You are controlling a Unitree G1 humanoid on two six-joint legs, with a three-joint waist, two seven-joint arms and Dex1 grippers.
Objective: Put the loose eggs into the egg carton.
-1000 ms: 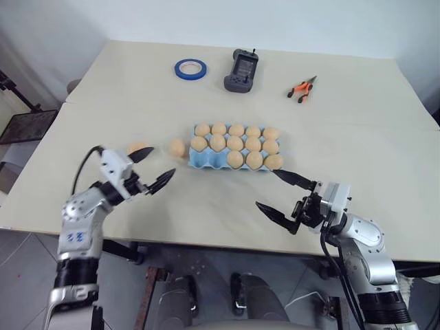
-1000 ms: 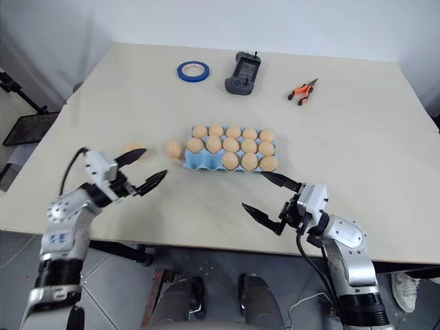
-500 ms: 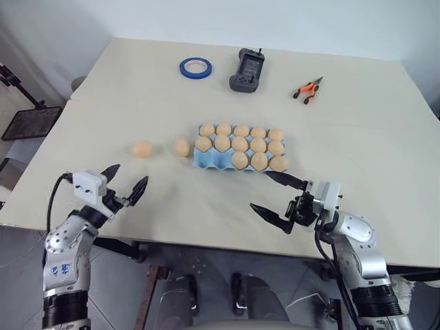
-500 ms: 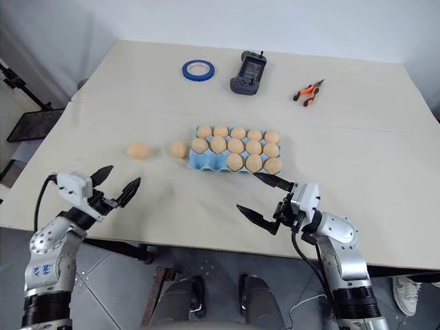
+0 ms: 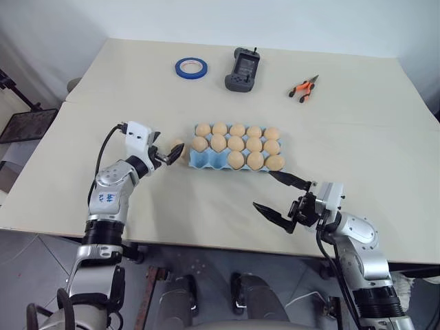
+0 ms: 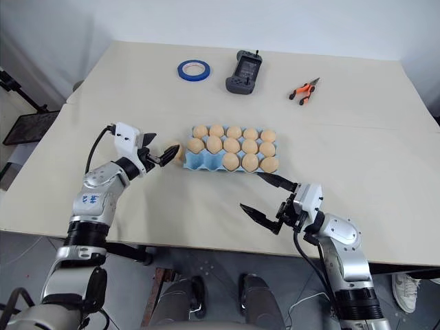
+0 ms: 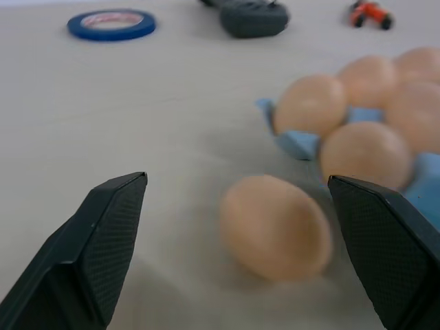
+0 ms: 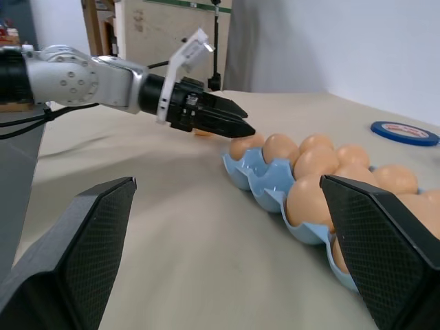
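Note:
The light-blue egg carton (image 5: 206, 160) lies mid-table with several tan eggs (image 5: 237, 144) in its cups; its two front-left cups show empty. One loose egg (image 7: 275, 227) rests on the table just left of the carton (image 7: 297, 143). My left gripper (image 5: 172, 148) is level and open, its fingers (image 7: 103, 240) spread either side of this egg without touching it. Another loose egg is hidden behind that hand. My right gripper (image 5: 263, 188) hangs open and empty near the table's front edge, in front of the carton's right end.
At the back of the table (image 5: 103, 199) lie a blue tape ring (image 5: 190, 67), a dark handheld controller (image 5: 242, 69) and orange pliers (image 5: 302, 88). A seam crosses the table behind the carton.
My left arm swung forward and to the right, from the front left edge up to the egg beside the carton. The right arm stayed put. The camera view shifted a little.

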